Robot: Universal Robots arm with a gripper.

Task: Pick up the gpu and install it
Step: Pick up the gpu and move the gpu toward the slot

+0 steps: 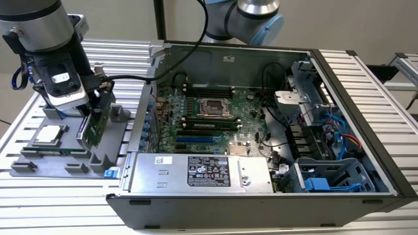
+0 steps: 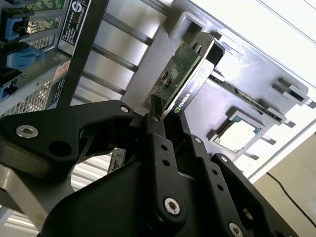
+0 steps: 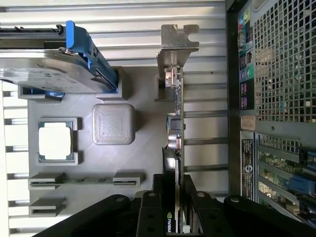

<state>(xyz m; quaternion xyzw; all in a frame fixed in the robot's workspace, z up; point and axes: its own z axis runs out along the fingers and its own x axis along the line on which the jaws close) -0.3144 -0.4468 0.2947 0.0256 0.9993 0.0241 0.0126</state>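
a: exterior view first. where's the gripper (image 1: 97, 100)?
b: down over the grey tray (image 1: 49, 159), at the exterior view's left of the open computer case (image 1: 261, 205). jaws drawn in narrow, pinching the gpu (image 1: 93, 128) by its upper edge.
a: card's attitude?
b: on edge, green board upright, standing at the tray near a processor chip (image 1: 49, 134). can't tell whether its lower edge is clear of the slot. the motherboard (image 1: 202, 110) inside the case lies well apart from it.
a: second wrist view?
b: black fingers (image 2: 155, 143) meet on the card's near end. the gpu (image 2: 173, 79) runs away from them, green face and dark cooler edge both seen. the processor chip (image 2: 237, 134) sits in its pocket on the tray beyond.
a: first wrist view?
b: gpu (image 3: 176, 123) edge-on, one finger against each face. silver bracket (image 3: 178, 42) at its far end. also on the tray (image 3: 143, 143): hard drive (image 3: 44, 69) with blue rails, processor chip (image 3: 56, 140), memory stick (image 3: 89, 180), all apart from the card. the computer case (image 3: 276, 74) runs alongside.
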